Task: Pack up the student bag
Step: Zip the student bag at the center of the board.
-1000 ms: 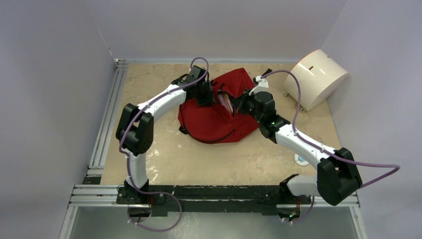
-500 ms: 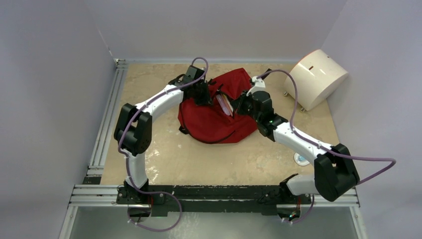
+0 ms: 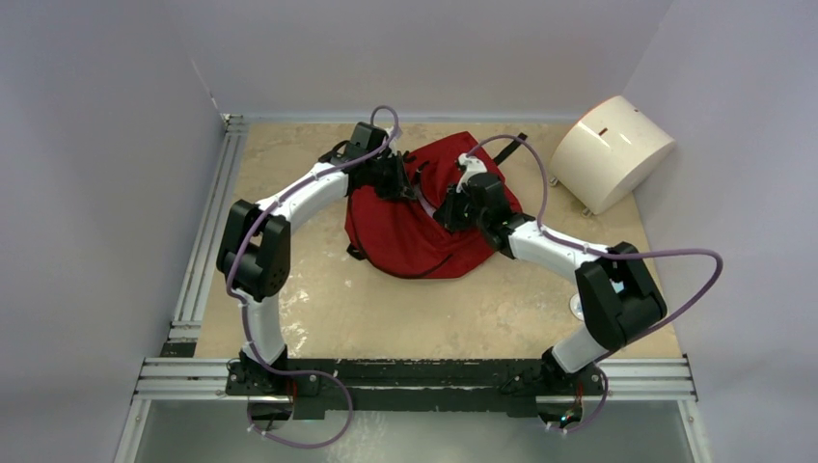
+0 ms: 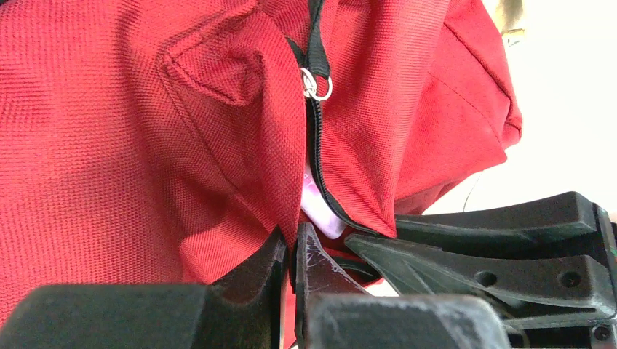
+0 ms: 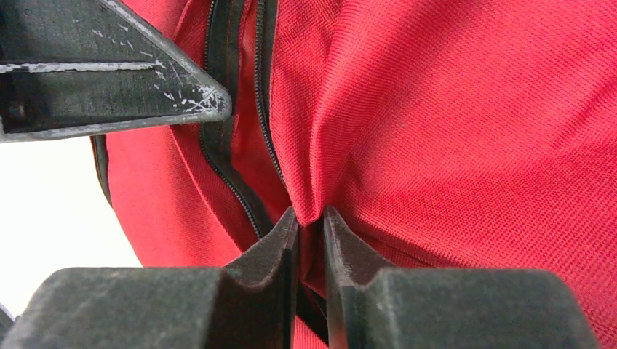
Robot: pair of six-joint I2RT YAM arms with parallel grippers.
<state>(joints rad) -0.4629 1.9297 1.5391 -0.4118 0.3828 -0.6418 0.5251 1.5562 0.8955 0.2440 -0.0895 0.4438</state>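
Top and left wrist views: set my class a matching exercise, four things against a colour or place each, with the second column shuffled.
Column one:
1 bag
2 box
3 zip ring
4 pink item

Column two:
a silver
b white, at the far right
c red, in the middle
d peeking out of the bag's opening

Pairs: 1c, 2b, 3a, 4d

Student bag (image 3: 410, 236): soft dark-red fabric backpack, lying slumped and creased on the tan surface (image 3: 434, 309), far centre. Black zipper (image 4: 314, 138) runs along its upper side, parted below the metal ring pull (image 4: 317, 86). The fabric is bunched into raised folds on either side of the zipper
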